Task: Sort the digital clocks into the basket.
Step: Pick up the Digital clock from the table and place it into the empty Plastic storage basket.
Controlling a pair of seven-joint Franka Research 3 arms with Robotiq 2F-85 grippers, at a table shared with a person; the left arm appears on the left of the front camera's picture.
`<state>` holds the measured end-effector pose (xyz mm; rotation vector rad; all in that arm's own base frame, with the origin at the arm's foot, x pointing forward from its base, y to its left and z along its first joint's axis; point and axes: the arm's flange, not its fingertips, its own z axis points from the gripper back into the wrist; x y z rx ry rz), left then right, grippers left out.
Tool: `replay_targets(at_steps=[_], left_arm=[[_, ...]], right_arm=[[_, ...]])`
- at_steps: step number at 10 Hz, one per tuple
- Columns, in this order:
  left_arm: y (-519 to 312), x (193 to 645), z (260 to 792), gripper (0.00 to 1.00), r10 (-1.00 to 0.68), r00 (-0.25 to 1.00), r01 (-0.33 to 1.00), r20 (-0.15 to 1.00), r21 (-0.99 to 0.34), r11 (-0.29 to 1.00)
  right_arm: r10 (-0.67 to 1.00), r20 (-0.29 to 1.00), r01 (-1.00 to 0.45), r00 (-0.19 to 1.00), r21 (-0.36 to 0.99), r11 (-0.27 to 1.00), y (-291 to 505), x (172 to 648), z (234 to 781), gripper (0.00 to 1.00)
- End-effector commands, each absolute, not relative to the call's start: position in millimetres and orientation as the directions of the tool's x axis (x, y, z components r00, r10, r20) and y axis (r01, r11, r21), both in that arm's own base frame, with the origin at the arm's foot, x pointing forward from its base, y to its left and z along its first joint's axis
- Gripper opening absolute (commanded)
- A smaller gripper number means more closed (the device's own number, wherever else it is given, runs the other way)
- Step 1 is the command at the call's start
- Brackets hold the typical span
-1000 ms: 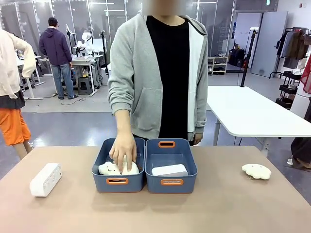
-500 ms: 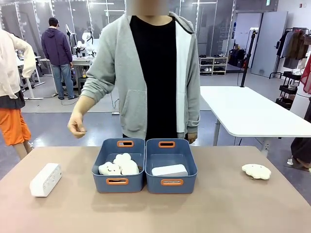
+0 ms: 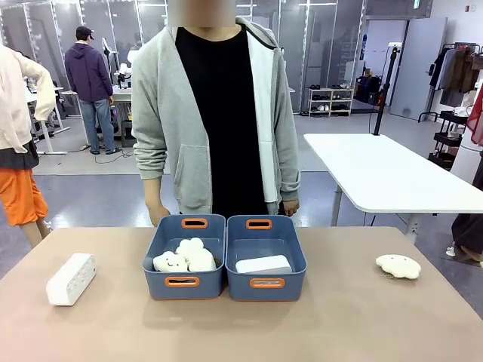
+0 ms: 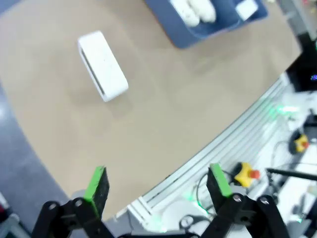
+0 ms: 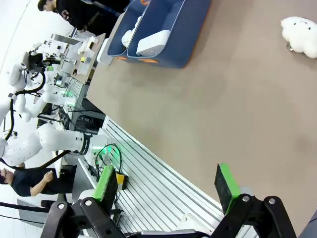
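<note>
Two blue tubs sit side by side on the tan desk (image 3: 339,317). The basket (image 3: 241,288), with orange handle slots, holds one white digital clock (image 3: 263,265) lying flat inside it. The twin tub (image 3: 158,289), pressed against the basket's left wall, holds white plush toys (image 3: 185,256). A second digital clock (image 3: 71,278) lies on the bare desk well to the left of the basket, beyond the twin tub. A lone plush toy (image 3: 398,265) lies well to the basket's right. A person in a grey zip hoodie (image 3: 189,113) stands just behind the basket, arms down, hands clear of everything on the desk. The left tool (image 4: 158,181) hangs over the desk's near edge, well apart from the basket, its green pads spread wide with nothing between them. The right tool (image 5: 166,186) is likewise spread wide and empty, over the near edge and far from the basket.
</note>
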<state>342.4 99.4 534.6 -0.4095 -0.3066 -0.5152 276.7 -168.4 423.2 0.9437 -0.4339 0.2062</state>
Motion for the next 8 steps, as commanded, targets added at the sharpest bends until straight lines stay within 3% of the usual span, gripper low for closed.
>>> replay_targets(at_steps=[1,2,5,6,8], left_arm=[[101.6,340.2,537.6,1.0,-0.335,0.832,0.514,0.442,-0.389,0.764],[99.4,342.4,534.6,1.0,-0.411,0.828,0.531,0.381,-0.299,0.793],[97.7,343.6,533.8,1.0,-0.413,0.821,0.544,0.395,-0.316,0.777],[83.6,375.2,519.1,1.0,-0.338,0.898,0.413,0.283,-0.27,0.87],[48.2,419.0,481.5,1.0,-0.191,0.962,0.227,0.195,-0.182,0.957]], right_arm=[[-0.021,0.447,-0.356,0.894,0.738,0.574,-166.6,276.4,425.4,1.0],[-0.021,0.447,-0.356,0.894,0.738,0.574,-166.6,276.4,425.4,1.0],[-0.021,0.447,-0.356,0.894,0.738,0.574,-166.6,276.4,425.4,1.0],[-0.021,0.447,-0.356,0.894,0.738,0.574,-166.6,276.4,425.4,1.0],[-0.021,0.447,-0.356,0.894,0.738,0.574,-166.6,276.4,425.4,1.0]])
